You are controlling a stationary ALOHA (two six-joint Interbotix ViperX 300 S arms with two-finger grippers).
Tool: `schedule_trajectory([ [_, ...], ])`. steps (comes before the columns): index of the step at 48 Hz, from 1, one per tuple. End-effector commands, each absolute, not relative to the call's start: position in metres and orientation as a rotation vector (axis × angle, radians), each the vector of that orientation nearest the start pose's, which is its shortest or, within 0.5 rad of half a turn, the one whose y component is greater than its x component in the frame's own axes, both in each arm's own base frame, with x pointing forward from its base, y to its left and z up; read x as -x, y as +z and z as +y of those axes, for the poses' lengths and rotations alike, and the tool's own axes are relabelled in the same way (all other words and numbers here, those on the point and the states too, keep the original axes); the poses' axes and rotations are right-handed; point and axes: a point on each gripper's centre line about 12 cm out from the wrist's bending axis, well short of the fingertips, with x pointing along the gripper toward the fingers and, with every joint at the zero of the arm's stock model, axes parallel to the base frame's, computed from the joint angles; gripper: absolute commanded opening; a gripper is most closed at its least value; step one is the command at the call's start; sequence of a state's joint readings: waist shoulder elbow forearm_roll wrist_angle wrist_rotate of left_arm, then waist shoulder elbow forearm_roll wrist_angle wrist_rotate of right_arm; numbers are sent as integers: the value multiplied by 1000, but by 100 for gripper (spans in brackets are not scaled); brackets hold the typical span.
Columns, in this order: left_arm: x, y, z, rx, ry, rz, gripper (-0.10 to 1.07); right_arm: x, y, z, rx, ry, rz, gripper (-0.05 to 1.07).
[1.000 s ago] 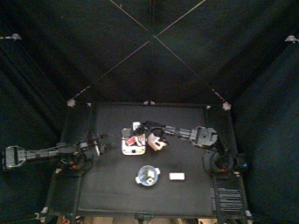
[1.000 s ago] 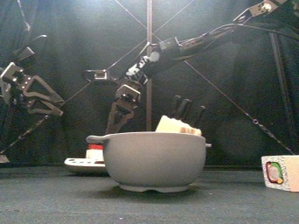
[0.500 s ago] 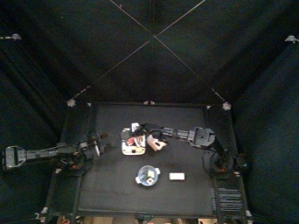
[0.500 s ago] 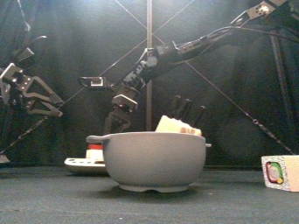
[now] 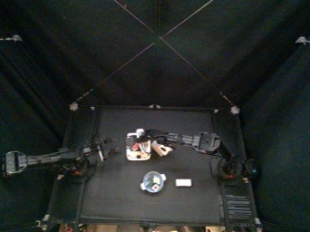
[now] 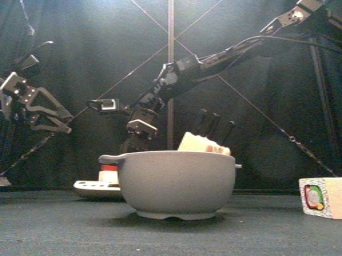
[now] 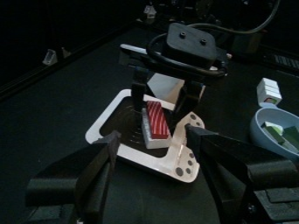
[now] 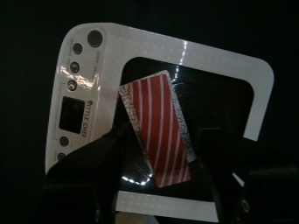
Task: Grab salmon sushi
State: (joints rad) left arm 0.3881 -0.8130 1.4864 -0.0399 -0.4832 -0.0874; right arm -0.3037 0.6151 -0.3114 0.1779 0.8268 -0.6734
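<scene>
Red-striped sushi (image 8: 156, 131); front view: bowl (image 6: 177, 184) in front of white tray

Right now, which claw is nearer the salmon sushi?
Right. The right claw straddles the salmon sushi on the white tray; the left claw hangs back beside the tray.

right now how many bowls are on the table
1. A grey bowl stands near the table's front edge, in front of the white tray where the right arm is working; green pieces sit inside the bowl. Nothing suggests another one hidden behind it.
</scene>
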Motion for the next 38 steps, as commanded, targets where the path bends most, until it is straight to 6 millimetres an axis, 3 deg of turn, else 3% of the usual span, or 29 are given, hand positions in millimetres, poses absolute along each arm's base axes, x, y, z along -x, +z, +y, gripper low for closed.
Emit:
schedule_trajectory([
  [1,-162,171,69,155,419,153,95,-541,166,-154,258,134,1046,72],
  [22,-162,171,69,155,419,153,95,-534,202,-151,160,67,1007,70],
  [38,-162,171,69,154,418,151,95,-526,214,-149,70,32,981,70],
])
